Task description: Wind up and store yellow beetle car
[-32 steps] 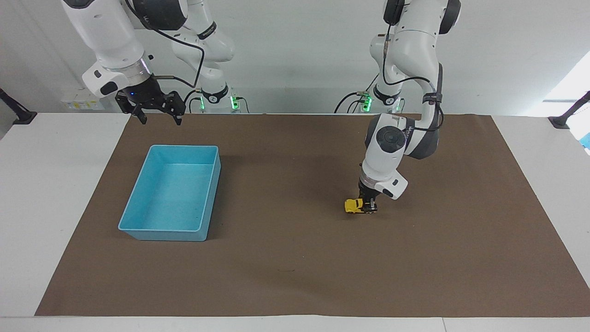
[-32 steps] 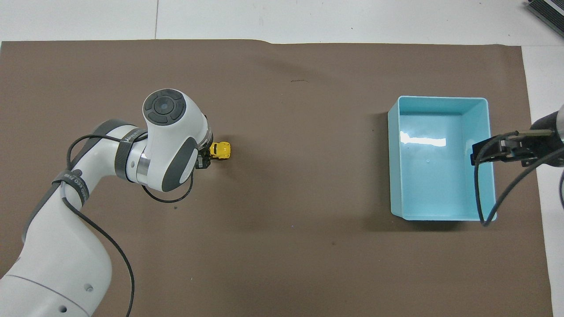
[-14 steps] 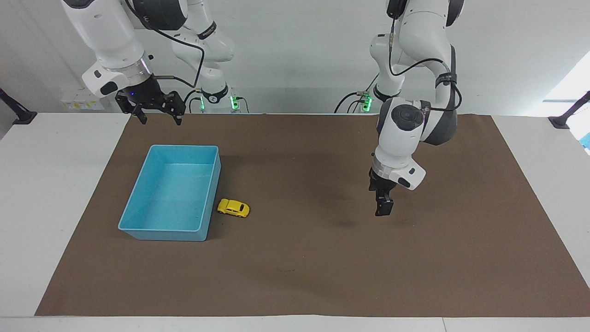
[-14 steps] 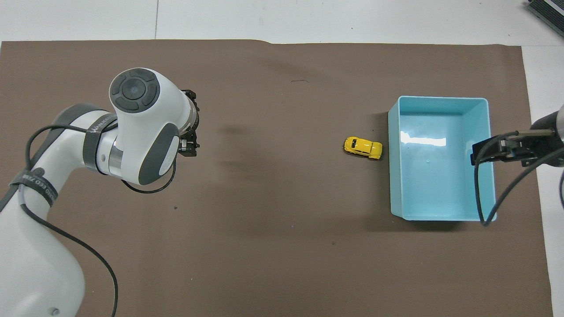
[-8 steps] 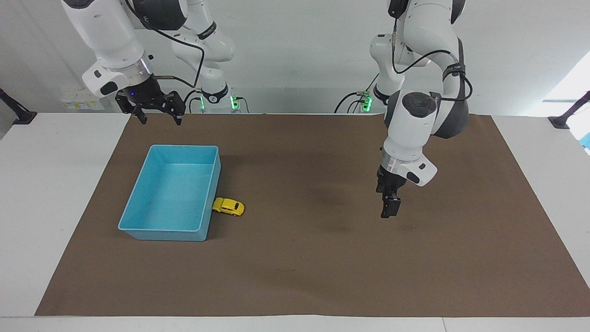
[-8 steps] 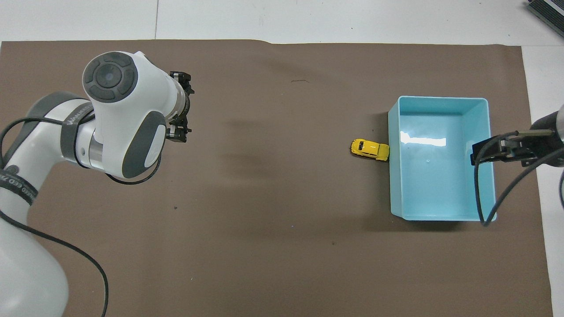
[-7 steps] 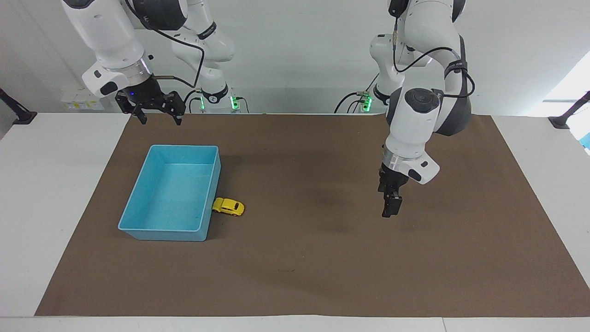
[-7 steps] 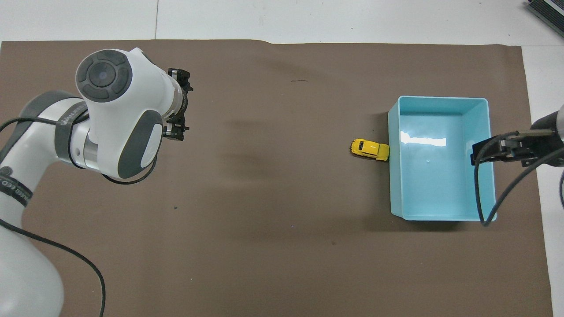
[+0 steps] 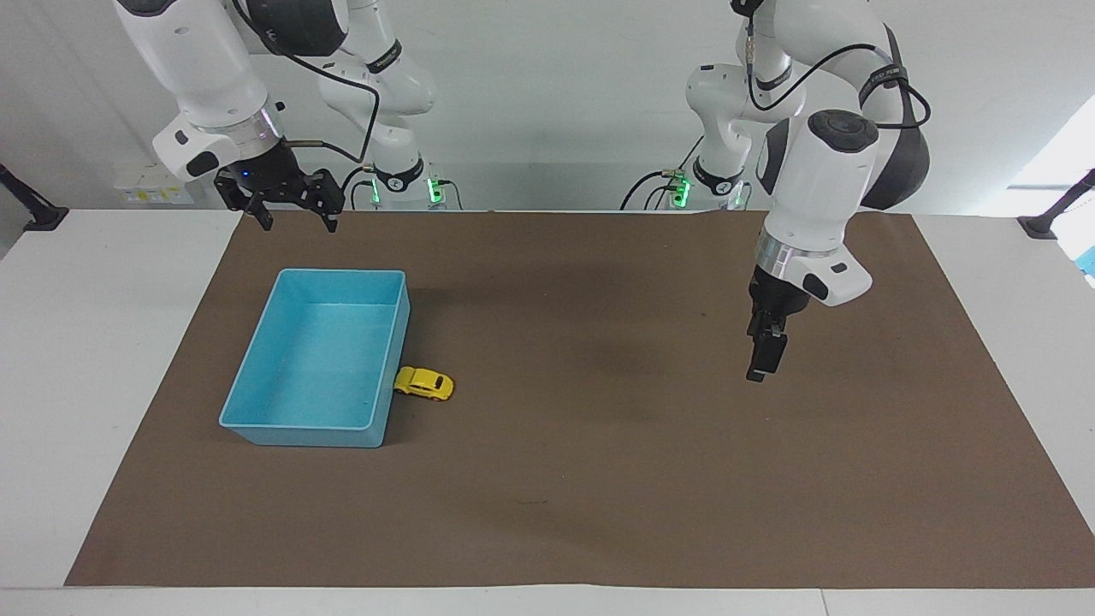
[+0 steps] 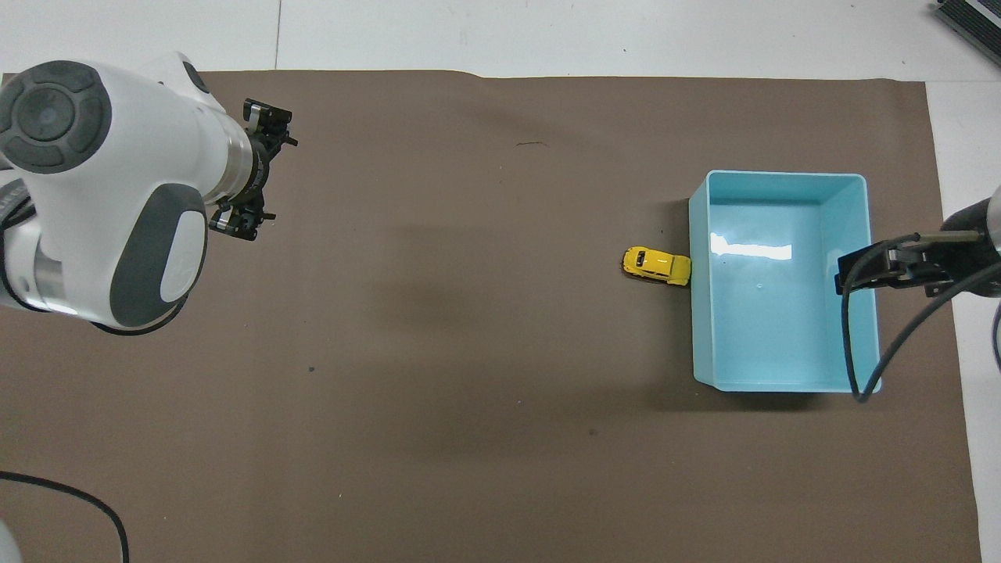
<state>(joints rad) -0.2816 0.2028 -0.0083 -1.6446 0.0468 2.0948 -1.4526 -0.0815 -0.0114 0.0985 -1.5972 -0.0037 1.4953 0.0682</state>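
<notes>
Car (image 9: 423, 383) sits on the mat (image 9: 582, 479), nose touching the tray (image 9: 257, 419) wall facing the left arm's end, outside the tray. Left gripper (image 9: 760, 364) hangs empty over the mat toward the left arm's end of the bench, fingers wide open. Right gripper (image 9: 291, 214) waits above the tray's robot-side edge, fingers spread, empty. Storing step likely: come down straight over the car, pinch across its sides, lift clear of the wall, drop inside.

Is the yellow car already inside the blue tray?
No. The yellow beetle car stands on the brown mat, against the blue tray's outer wall.
</notes>
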